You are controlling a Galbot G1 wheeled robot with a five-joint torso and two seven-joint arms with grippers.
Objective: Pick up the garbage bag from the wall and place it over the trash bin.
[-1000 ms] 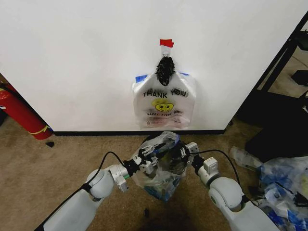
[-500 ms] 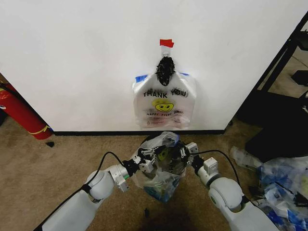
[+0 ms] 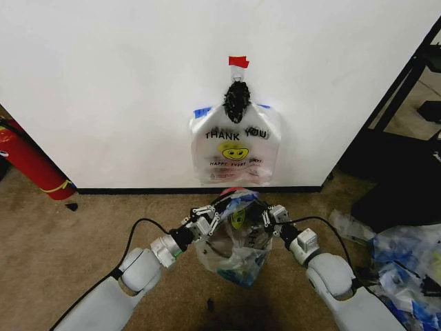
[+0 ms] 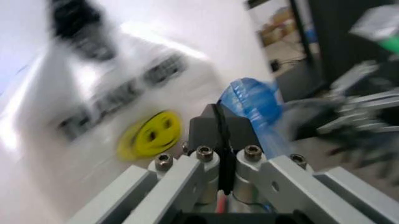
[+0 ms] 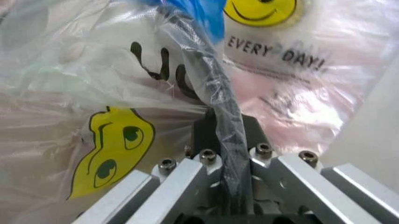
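The garbage bag [image 3: 236,256], thin and translucent with a yellow smiley, hangs from my right gripper low in front of the wall [image 3: 103,83]. My left gripper [image 3: 207,222] is shut on nothing, beside the bag. In the left wrist view the left gripper [image 4: 221,140] has its fingers closed, with a blue-tinted handle [image 4: 249,100] just past them. My right gripper [image 3: 265,217] is shut on one edge of the bag's mouth. The right wrist view shows the right gripper [image 5: 227,135] pinching a twisted strip of the bag [image 5: 124,93]. The trash bin [image 3: 222,240] shows as a dark shape through the bag.
A bundle of same-print bags [image 3: 234,152] hangs on the wall under a black knot, just beyond the grippers. A red fire extinguisher [image 3: 27,162] leans at the left. A heap of clear and blue plastic [image 3: 403,265] lies at the right by a black rack [image 3: 406,83].
The left gripper has moved forward toward the wall and slightly up. The bag's mouth sits about as close to the baseboard as before.
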